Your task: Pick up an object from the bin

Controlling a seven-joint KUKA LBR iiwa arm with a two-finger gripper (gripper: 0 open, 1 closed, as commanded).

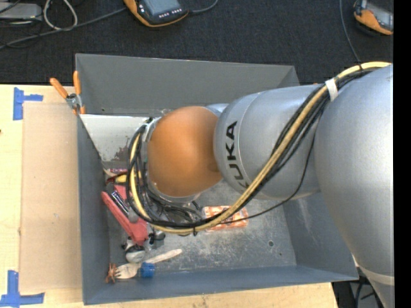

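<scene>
With the gripper [153,233] mostly hidden under the orange wrist cover [183,153] and its opening impossible to tell, it should centre squarely on the long red plastic bar [121,212] before closing.

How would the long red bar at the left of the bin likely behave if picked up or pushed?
The red bar looks straight and flat-faced, so it is probably stiff and should slide, not roll. Being long and narrow, it would likely tilt if gripped near one end. Its lower end lies among small things, so pushing it may shift them too.
</scene>
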